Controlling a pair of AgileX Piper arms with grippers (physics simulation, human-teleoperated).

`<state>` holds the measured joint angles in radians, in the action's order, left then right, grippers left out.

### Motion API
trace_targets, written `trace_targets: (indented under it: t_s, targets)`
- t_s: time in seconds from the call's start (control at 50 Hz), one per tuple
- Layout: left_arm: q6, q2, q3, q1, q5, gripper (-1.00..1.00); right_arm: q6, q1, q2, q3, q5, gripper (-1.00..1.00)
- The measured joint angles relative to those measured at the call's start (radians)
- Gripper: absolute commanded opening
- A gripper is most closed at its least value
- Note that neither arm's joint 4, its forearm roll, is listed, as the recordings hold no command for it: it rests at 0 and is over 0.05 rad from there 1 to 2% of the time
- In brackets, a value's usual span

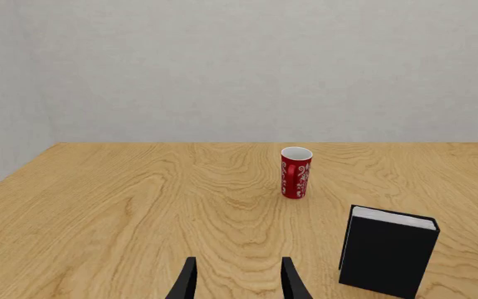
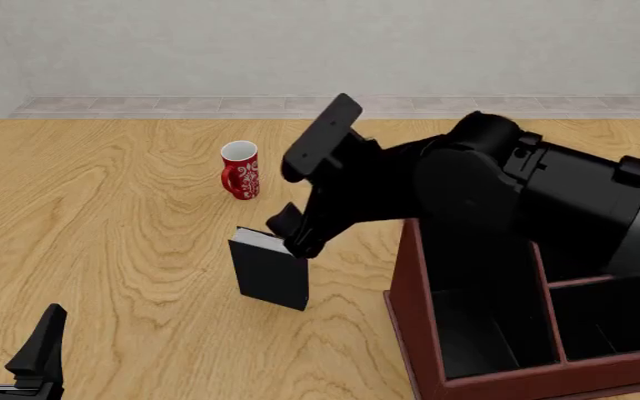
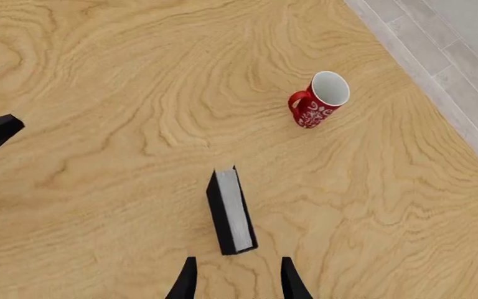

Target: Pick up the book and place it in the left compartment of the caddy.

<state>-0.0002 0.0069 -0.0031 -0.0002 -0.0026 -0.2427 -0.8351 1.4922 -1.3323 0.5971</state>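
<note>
Book (image 2: 270,275) upright on table; right tool (image 2: 293,232) angled down above it, jaws spread, empty.

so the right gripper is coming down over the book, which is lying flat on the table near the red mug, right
Not quite: the book is standing upright on its edge, not lying flat, as the front view shows. The rest holds: the right gripper is open above the book's top, and the red mug stands on the table nearby.

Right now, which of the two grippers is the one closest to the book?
The right gripper. It hangs open just above the standing book, fingers not yet around its top edge. The left gripper sits open, far off near the table's front edge.
</note>
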Motion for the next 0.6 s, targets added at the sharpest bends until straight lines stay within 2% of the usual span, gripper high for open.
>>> trace_targets:
  t_s: [0.6]
  targets:
    - [0.0,0.0,0.0,0.0,0.0,1.0,-0.087,0.066,0.173,-0.12,0.108,1.0]
